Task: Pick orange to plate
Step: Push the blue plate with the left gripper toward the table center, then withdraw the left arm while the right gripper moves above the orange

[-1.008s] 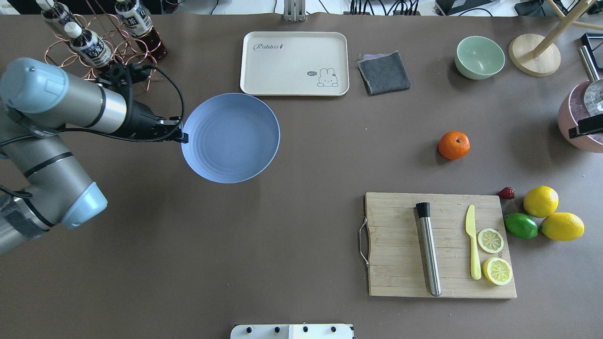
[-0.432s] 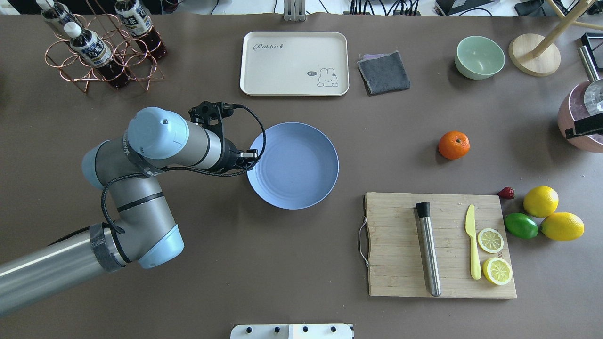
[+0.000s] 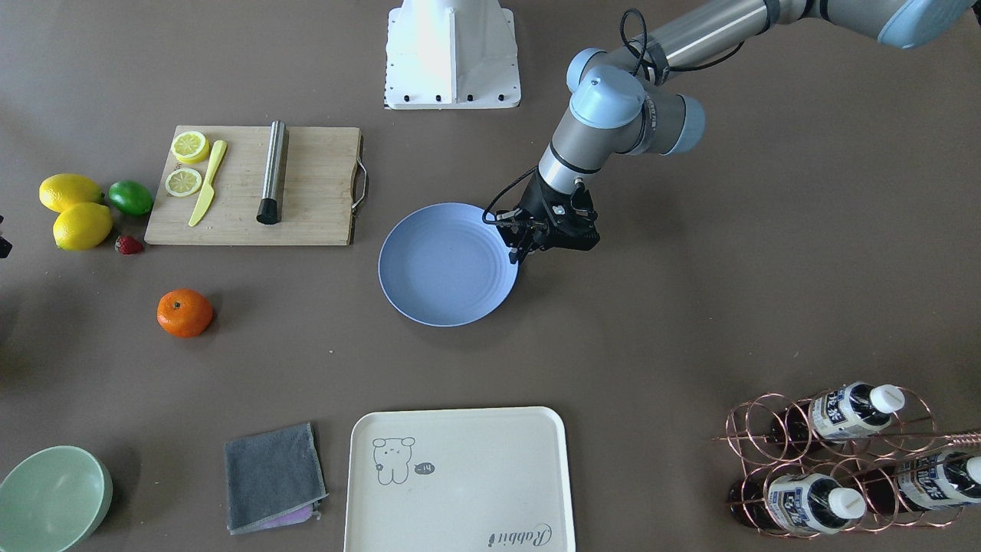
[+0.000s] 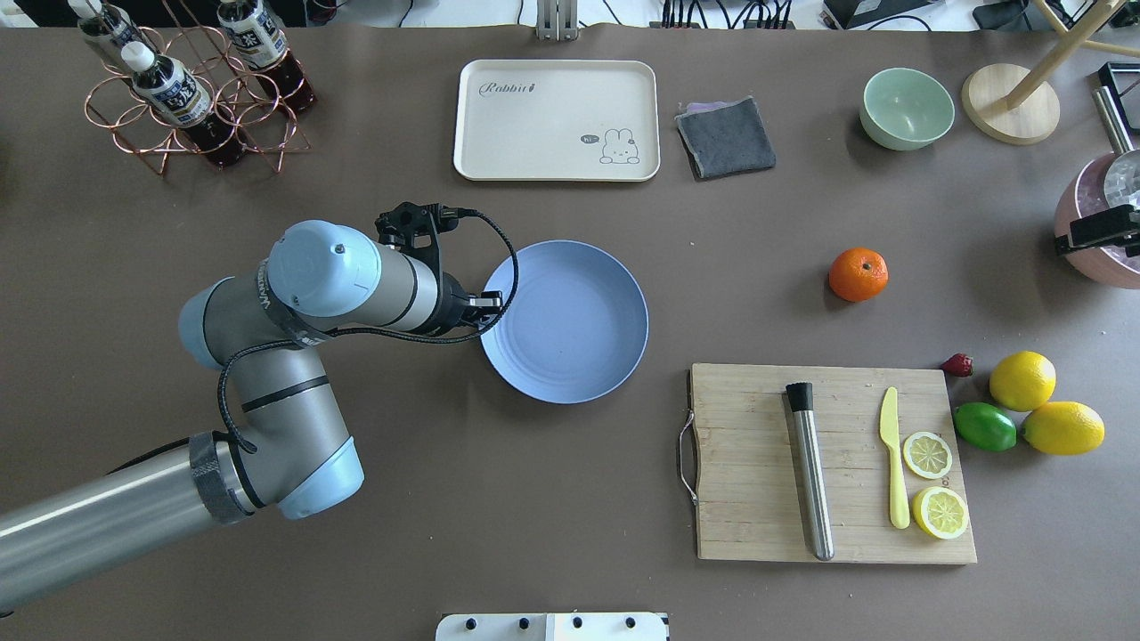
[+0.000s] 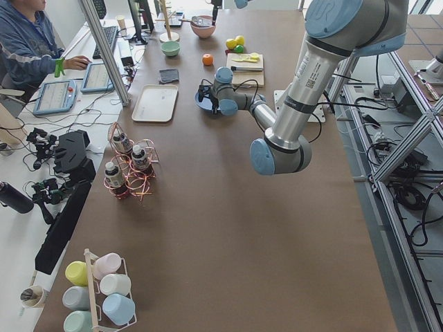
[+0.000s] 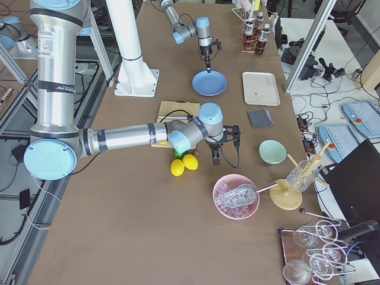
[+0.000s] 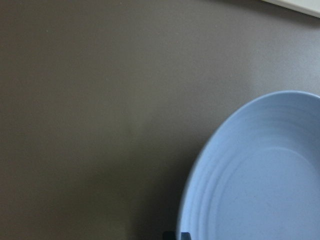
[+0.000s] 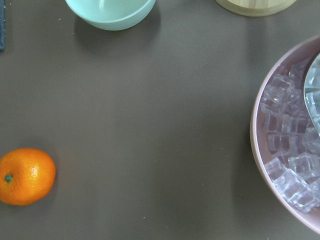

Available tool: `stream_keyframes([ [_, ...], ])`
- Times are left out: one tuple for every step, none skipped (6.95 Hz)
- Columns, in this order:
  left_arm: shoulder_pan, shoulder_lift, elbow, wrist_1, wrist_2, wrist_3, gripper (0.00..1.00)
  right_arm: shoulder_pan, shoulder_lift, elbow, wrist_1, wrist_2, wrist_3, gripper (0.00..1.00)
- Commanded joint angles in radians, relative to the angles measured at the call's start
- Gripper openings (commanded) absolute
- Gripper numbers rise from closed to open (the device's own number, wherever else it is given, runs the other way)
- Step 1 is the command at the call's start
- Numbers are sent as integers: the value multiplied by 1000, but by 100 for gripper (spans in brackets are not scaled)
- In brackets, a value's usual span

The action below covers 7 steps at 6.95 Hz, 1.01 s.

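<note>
The orange (image 4: 859, 274) lies alone on the brown table, right of centre, and also shows in the right wrist view as the orange (image 8: 27, 176) at the lower left. The pale blue plate (image 4: 579, 329) is near the table's middle. My left gripper (image 4: 490, 303) is shut on its left rim; in the front view the left gripper (image 3: 515, 247) pinches the plate (image 3: 444, 268) from the side. Only a black part of my right gripper (image 4: 1097, 230) shows at the right edge, well right of the orange. Its fingers are visible.
A wooden cutting board (image 4: 833, 463) holds a metal muddler, a yellow knife and lemon slices. Two lemons (image 4: 1022, 381) and a lime (image 4: 984, 426) lie right of it. A pink bowl of ice (image 8: 295, 165), green bowl (image 4: 907, 108), cream tray (image 4: 557, 120) and bottle rack (image 4: 191, 89) line the edges.
My left arm has carried the plate rightward and a little nearer, from the table's left toward its middle. The orange has not moved.
</note>
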Motion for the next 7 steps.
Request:
stream_keyframes([
  [-44,14,-82,33,0,6,98,-18,30,-15,-3,0,25,100],
  [-94,55,-164,119,-58,29,98,-54,63,-28,-3,-17,83,100],
  [-168,104,-258,196,-119,139,98,-93,92,-56,-3,-59,95,100],
  [-249,173,-335,264,-189,243,98,-113,129,-91,-3,-66,124,100],
  [-379,242,-370,284,-292,388,98,-145,180,-104,-50,-95,166,100],
  [-535,311,-362,286,-430,572,98,-177,227,-105,-119,-122,177,100],
  [-698,385,-318,321,-562,837,98,-202,256,-116,-132,-129,213,100],
])
